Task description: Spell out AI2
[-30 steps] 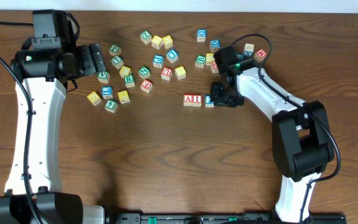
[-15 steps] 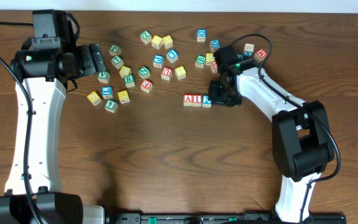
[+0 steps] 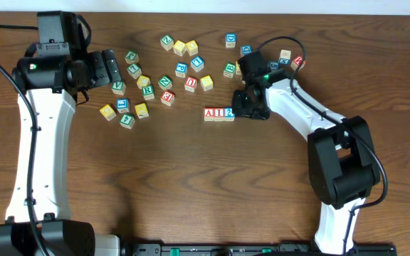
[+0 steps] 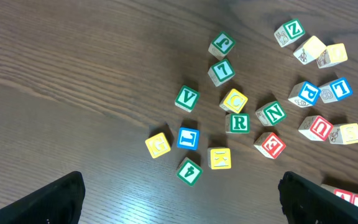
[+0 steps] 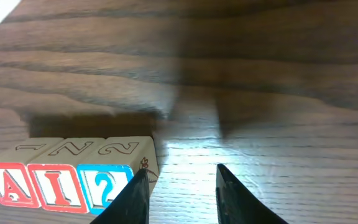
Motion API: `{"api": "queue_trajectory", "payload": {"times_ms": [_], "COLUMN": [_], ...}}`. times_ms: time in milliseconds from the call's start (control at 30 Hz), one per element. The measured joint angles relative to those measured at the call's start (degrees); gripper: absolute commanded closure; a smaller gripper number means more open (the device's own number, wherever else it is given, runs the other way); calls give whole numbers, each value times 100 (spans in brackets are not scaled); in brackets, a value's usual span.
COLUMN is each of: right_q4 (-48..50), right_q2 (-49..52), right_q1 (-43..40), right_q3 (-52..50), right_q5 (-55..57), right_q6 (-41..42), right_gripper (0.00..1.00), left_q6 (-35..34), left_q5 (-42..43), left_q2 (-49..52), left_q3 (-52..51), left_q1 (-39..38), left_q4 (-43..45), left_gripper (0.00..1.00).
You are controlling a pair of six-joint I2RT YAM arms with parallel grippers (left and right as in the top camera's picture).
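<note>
- Left arm (image 3: 40, 142): long white shell links, black joint housings, a boxy black block at the top end. A black cable (image 3: 6, 71) ran beside the white link.
- Right arm (image 3: 299, 107): matching white links and a bulky black elbow joint. A thin black cable looped over the wrist, where a small green light (image 3: 267, 73) glowed on the black housing.
- Left gripper (image 3: 116, 70): black; fingers (image 4: 48, 199) blunt, matte and dark.
- Right gripper (image 3: 242, 107): black; fingers (image 5: 126, 199) tapered to points.
- Base rail (image 3: 212, 249): black, with small green marks.

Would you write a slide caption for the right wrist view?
Pale wooden cubes, red A, red I, blue 2, aligned beside open right gripper.
</note>
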Motion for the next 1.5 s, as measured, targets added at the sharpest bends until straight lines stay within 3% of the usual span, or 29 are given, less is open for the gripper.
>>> {"api": "queue_trajectory", "payload": {"times_ms": [400,667,833,1133,1500], "right_q4": [101,-358,-92,824,951], "right_q2": [0,0,0,42,535], "right_q1": [-52,-70,7,715,1370], "right_q3": [42,833,1054,1054,1062], "right_q5": [4,83,-48,-387,-297], "right_q6": [-321,-651,-693,-396,-61], "right_gripper": [71,65,65,69,73], "left_q6": [0,-4,-20,-22,-22], "left_q5": [2,72,94,94,94], "left_q2": [0,0,0,2,7], "left_q3": [0,-13,-17,-24,-24], "left_q1": [0,0,0,0,0], "left_q4": [0,70,136,225,236], "left_gripper": [2,2,2,2,2]}}
